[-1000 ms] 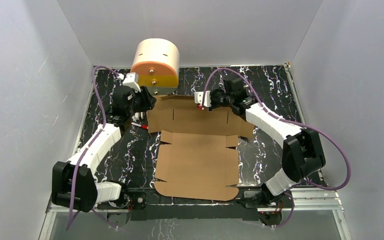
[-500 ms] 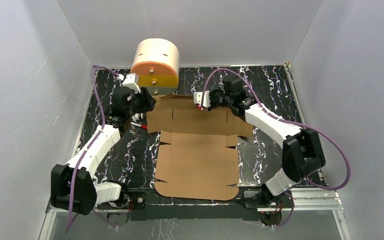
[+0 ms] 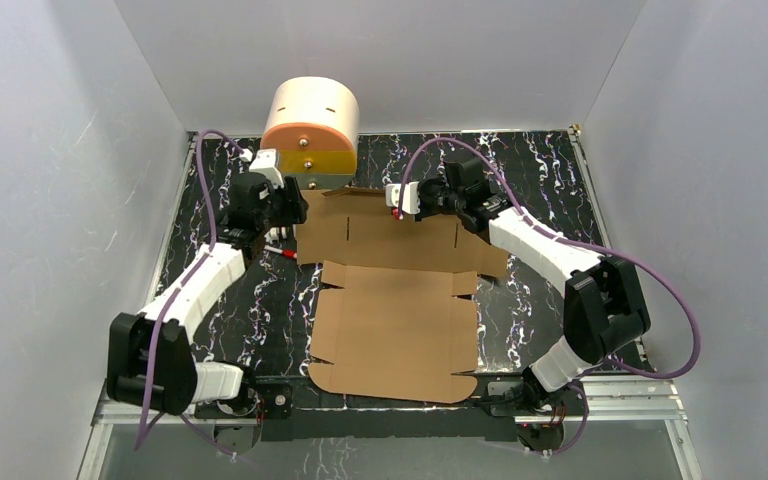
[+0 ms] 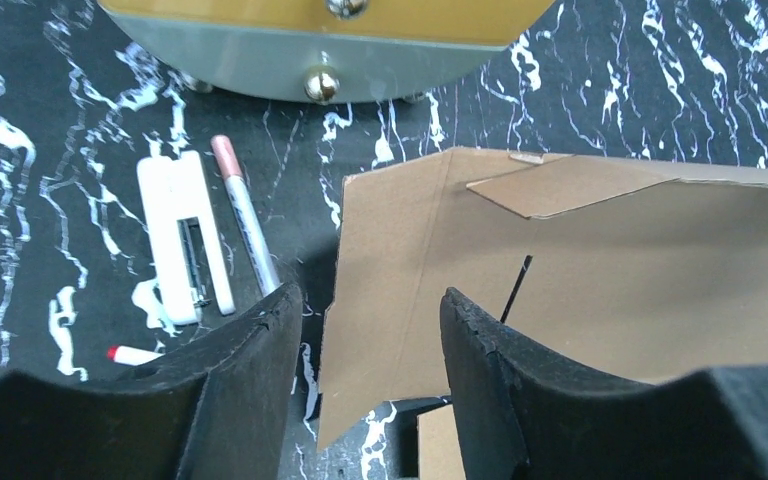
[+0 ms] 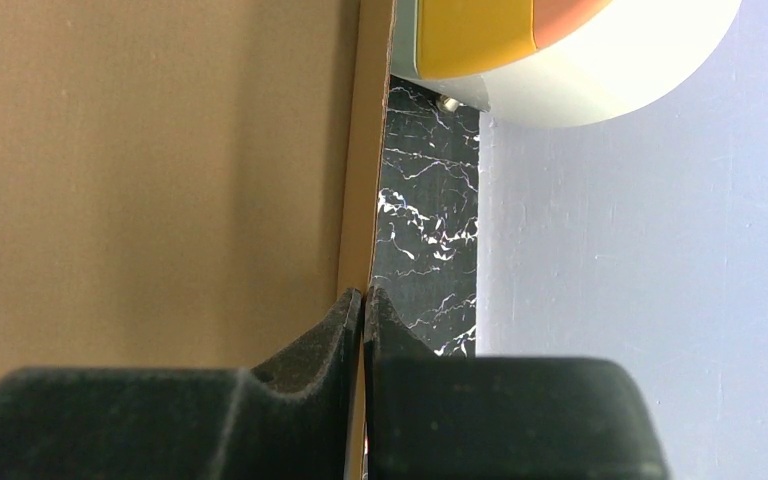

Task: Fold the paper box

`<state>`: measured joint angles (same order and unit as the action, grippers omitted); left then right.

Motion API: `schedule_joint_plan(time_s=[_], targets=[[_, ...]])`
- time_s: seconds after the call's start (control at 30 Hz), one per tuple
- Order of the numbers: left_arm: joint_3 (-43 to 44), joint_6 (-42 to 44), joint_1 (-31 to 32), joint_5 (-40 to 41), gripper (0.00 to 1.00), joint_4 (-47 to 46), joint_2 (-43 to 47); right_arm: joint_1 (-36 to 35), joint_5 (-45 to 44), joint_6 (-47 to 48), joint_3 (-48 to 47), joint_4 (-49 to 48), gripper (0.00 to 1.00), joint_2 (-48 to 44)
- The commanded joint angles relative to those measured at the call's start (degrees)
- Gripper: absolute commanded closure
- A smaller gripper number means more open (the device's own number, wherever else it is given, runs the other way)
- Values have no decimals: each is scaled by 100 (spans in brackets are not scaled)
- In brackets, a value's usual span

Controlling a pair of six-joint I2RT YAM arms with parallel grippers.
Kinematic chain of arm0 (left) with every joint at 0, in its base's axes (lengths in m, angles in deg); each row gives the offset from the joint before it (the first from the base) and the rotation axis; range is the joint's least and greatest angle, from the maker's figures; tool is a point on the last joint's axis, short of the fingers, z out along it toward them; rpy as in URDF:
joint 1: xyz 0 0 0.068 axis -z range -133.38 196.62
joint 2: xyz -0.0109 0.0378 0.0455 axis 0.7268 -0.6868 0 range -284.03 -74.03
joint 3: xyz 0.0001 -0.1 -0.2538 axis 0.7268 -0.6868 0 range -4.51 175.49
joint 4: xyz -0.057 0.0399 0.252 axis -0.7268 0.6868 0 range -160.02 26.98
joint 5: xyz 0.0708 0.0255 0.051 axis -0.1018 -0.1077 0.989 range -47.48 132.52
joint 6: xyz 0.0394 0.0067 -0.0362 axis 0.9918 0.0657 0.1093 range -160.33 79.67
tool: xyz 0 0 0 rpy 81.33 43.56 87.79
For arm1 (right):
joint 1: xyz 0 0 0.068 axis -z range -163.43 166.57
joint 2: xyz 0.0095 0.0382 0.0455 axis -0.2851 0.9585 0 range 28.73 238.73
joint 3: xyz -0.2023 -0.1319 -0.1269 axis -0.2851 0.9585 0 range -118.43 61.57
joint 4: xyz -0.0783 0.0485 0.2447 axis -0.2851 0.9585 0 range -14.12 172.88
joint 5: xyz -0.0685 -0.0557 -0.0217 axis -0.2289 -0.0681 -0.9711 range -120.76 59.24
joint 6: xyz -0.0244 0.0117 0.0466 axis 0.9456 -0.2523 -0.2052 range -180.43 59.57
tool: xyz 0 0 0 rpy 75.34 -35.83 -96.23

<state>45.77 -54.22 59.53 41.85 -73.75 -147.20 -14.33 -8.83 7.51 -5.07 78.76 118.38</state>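
Box: the paper box [image 3: 395, 320] lies on the counter [image 3: 540, 170] on the near side of the cream cylinder [image 3: 310, 115]. Near panel is flat; far panel looks tilted up along its crease, its far edge almost at the cylinder's front.
L jaws: open, near-left of the cylinder, straddling the far panel's left edge w/o pressing it. We see a gap on both sides.
R jaws: near-right of the cylinder, pinched shut on the far panel's top edge, w/ the thin board sandwiched btw them.
Risk 1: only that one pinch holds the panel up. If R slips or lets go before L closes, we reckon the panel drops back flat.
Risk 2: L closing off-centre could shove the edge sideways and swing the sheet about the R pinch, so the crease folds crooked.
Risk 3: pushed further toward the cylinder, the panel may jam on its front and buckle away from the crease.
Risk 4: clutter near-left of the cylinder, just beside the L jaws — white clip-like piece [image 4: 185, 240], pen [image 4: 245, 220], red-tipped marker [image 4: 125, 354]. A low sweep could drag them under the card.
Material: plain brown corrugated card, matte, thin but stiff. It is die-cut w/ slots and notched tabs, and a small corner flap is folded over at the corner nearest the cylinder.
Cylinder: smooth cream shell, orange + yellow front, grey base w/ metal studs.
Counter: black w/ white marble veining; looks smooth, so we'd expect the sheet to slide easily.
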Motion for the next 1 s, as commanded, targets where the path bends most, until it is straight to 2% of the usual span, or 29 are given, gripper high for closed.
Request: schedule_joint_plan(time_s=[0.0,0.1,0.23,0.4,0.57,0.63,0.87,0.97], targets=[[262,-107,-207,-648,49,-185,-442,-69,-43,57,3,-155,88,23],[488,-241,-395,-1191,49,-241,-761,-100,-68,116,-8,-138,88,18],[708,-382,-592,-1456,50,-304,-1220,-98,-98,216,-40,-91,88,16],[961,-344,-601,-2126,55,-312,-1611,-110,-126,246,-53,-26,88,35],[873,-235,-596,-2392,63,-389,-1600,-126,-159,311,-64,15,88,1],[826,-216,-594,-2532,68,-429,-1564,-120,-199,354,-105,49,88,-8],[701,-330,-596,-2792,97,-557,-1271,-134,-461,659,-228,78,90,0],[662,-426,-596,-2846,100,-645,-1094,-134,-521,754,-279,78,91,-9]])
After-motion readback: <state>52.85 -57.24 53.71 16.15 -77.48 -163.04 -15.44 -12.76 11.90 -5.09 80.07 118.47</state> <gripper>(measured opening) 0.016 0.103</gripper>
